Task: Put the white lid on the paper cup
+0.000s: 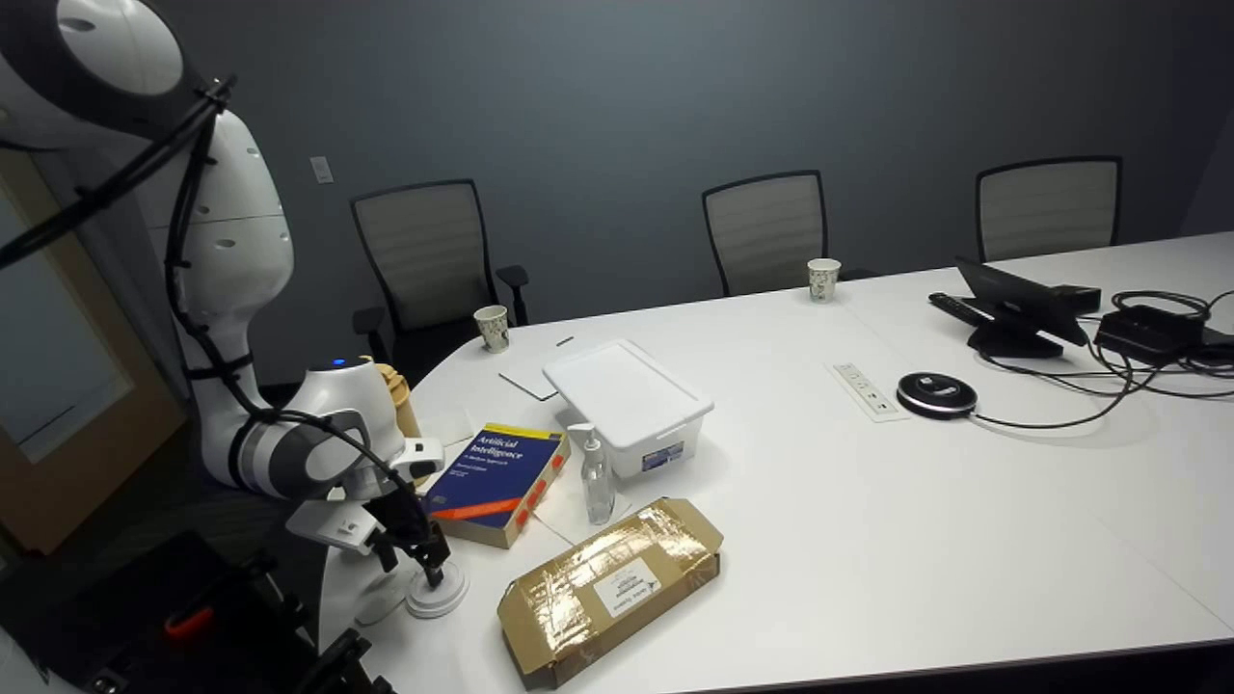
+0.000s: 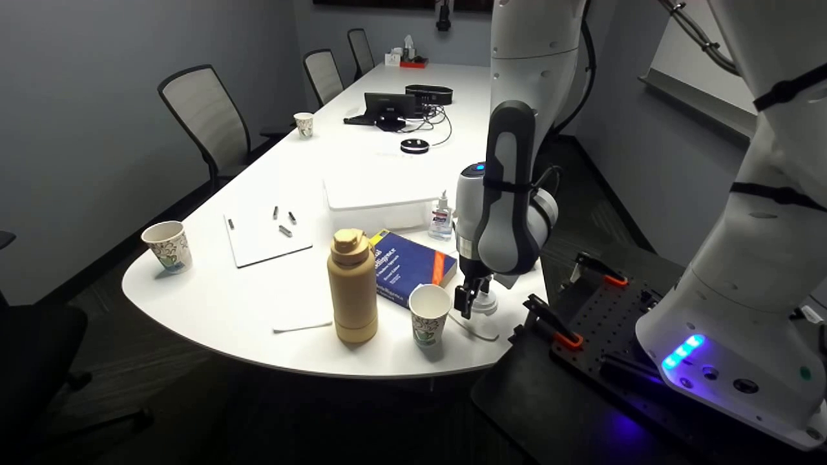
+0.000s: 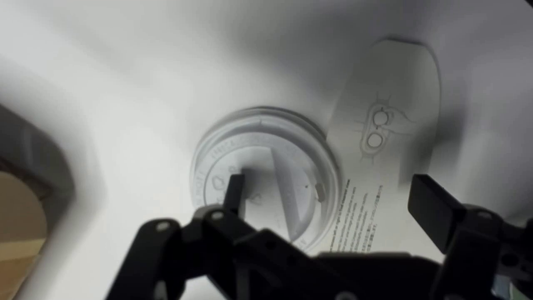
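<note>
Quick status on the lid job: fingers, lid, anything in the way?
Fingers apart, empty, one over the white lid. Lid ungripped; nearest paper cup uncovered. Printed slip close by the lid, might foul the other finger.

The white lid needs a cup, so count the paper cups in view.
3, all in an exterior view: the near cup right of the tan bottle, another cup at the picture's left, and the farthest cup well down the table. Others may be hidden.
</note>
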Controlling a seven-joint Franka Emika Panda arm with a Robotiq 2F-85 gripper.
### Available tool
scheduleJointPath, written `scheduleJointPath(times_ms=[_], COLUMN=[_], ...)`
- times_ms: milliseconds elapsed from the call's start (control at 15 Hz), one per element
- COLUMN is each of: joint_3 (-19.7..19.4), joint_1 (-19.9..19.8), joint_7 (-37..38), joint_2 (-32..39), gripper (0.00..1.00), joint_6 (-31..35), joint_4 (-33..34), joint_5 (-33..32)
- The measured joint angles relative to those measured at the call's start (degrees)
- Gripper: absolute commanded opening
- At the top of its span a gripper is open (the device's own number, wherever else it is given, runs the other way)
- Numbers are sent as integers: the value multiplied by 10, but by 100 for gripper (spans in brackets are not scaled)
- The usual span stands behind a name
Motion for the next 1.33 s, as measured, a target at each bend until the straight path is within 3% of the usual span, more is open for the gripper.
scheduleJointPath(times_ms=[67,200,800,1333], joint_3=[0,0,-1,-1], joint_1=[0,0,-2,-3], joint_7=[0,0,0,1], joint_2=[2,7,10,10], gripper=[72,68,2,1], joint_6=[0,0,0,0], joint_4=[1,5,12,13], joint_5=[0,0,0,2])
